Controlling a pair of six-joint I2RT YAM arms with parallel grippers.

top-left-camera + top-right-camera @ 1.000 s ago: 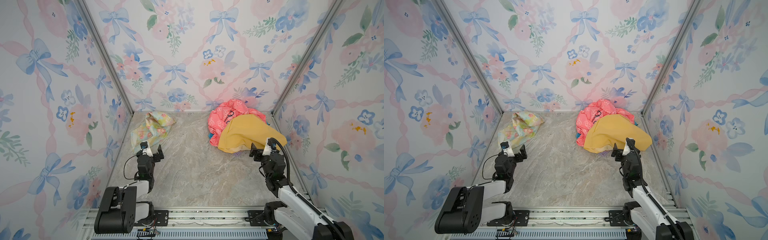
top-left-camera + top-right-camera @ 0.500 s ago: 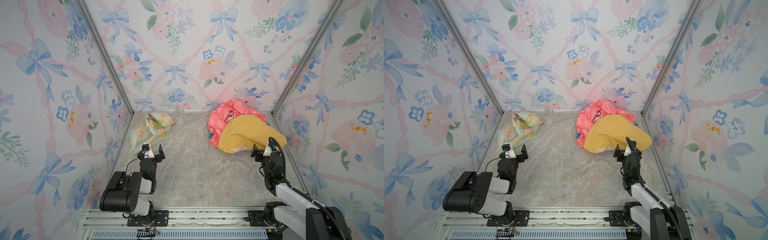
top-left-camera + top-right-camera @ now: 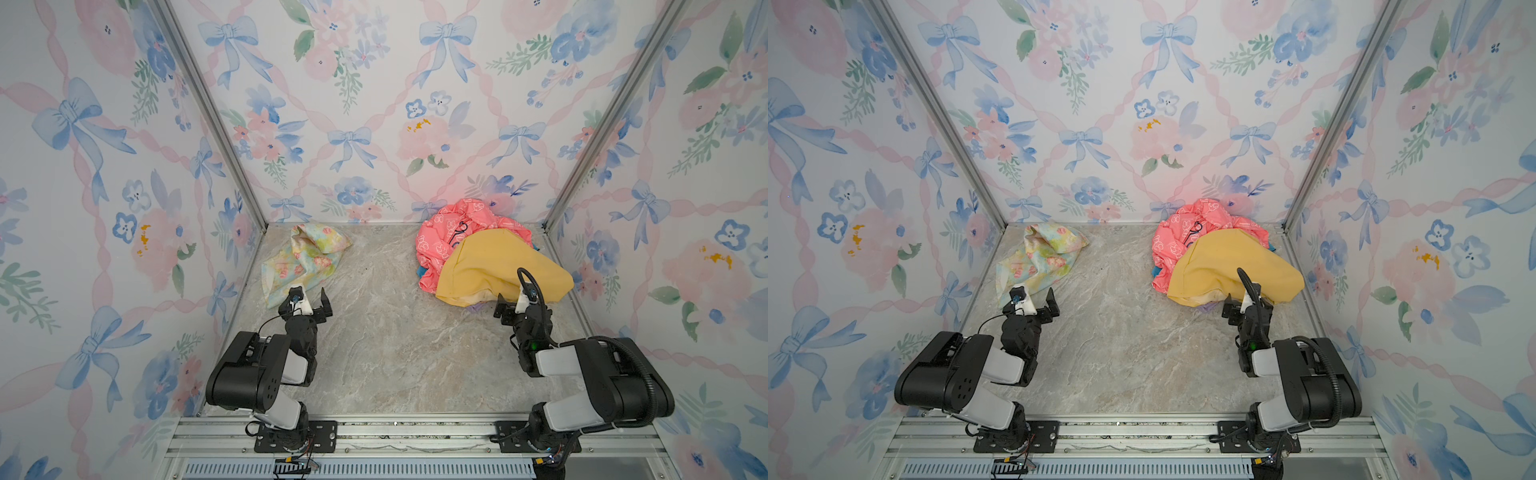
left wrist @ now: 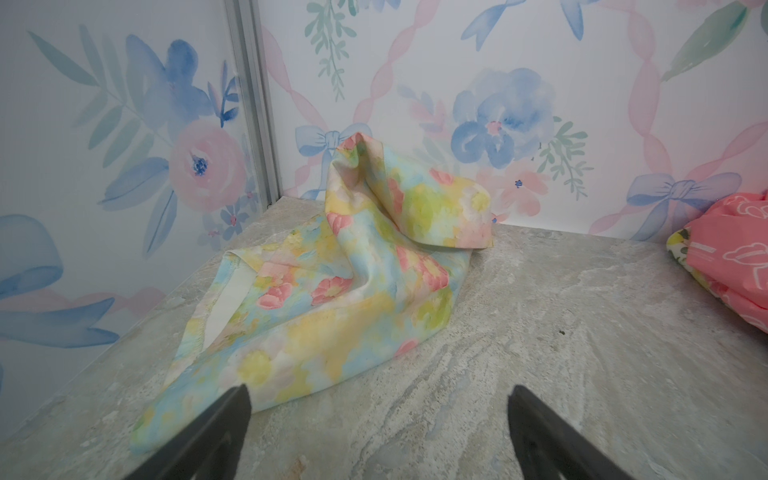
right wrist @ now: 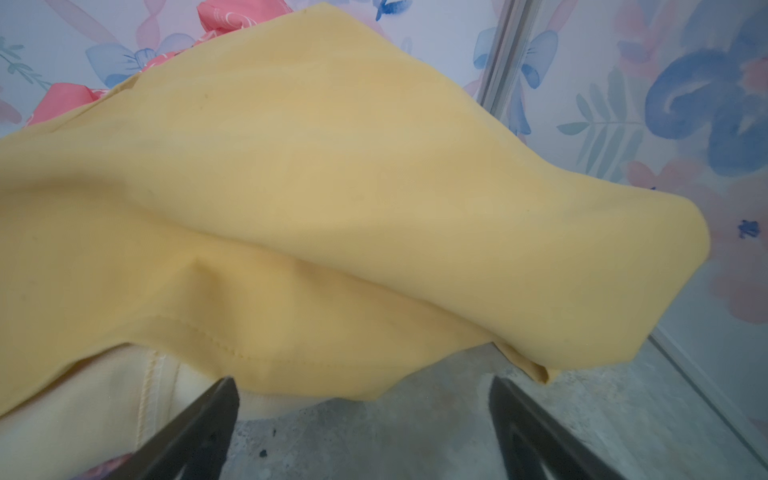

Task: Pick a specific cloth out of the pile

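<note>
The cloth, pastel yellow, mint and blue with pink flowers, lies crumpled by itself at the back left; the left wrist view shows the cloth close ahead. My left gripper stands open just in front of its near corner, holding nothing. The pile sits at the back right, with a mustard-yellow cloth draped over a coral-pink one. My right gripper is open and empty at the pile's front edge.
Flowered walls close in the grey stone-look floor on three sides, with aluminium posts in the back corners. A metal rail carrying both arm bases runs along the front. A lilac scrap peeks from under the pile.
Both arms have folded their rear links up near the front rail. The left gripper stays about where it was and the right one has come down, both still open. The cloths have not moved.
</note>
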